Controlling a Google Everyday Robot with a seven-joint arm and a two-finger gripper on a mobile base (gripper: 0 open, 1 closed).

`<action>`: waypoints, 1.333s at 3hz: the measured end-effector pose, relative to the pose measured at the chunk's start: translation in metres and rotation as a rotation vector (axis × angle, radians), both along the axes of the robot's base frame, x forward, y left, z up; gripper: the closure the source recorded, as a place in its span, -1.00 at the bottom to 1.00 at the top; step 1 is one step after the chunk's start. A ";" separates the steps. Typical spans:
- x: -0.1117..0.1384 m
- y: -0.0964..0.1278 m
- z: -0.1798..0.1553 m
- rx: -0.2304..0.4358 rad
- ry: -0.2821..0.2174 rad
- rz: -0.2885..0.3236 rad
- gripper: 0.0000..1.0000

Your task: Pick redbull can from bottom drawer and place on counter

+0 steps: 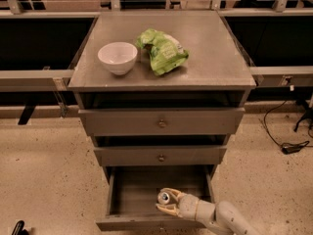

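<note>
The bottom drawer (132,199) is pulled open below two shut grey drawers. The redbull can (164,198) lies inside it near the middle, its silver top facing the camera. My gripper (167,202) reaches in from the lower right, with one cream finger above the can and one below it, closed around it. The can still rests low inside the drawer. The grey counter (210,58) tops the cabinet.
A white bowl (117,58) and a green crumpled bag (162,50) sit on the counter's left and middle. Dark shelving flanks the cabinet on both sides. Black cables (288,143) lie on the speckled floor at right.
</note>
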State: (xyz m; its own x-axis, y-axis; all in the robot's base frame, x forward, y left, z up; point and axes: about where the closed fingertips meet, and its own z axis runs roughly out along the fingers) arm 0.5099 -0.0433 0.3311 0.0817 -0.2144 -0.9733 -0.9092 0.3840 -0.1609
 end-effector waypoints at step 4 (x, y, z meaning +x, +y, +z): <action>-0.004 -0.003 0.006 0.112 0.128 0.119 1.00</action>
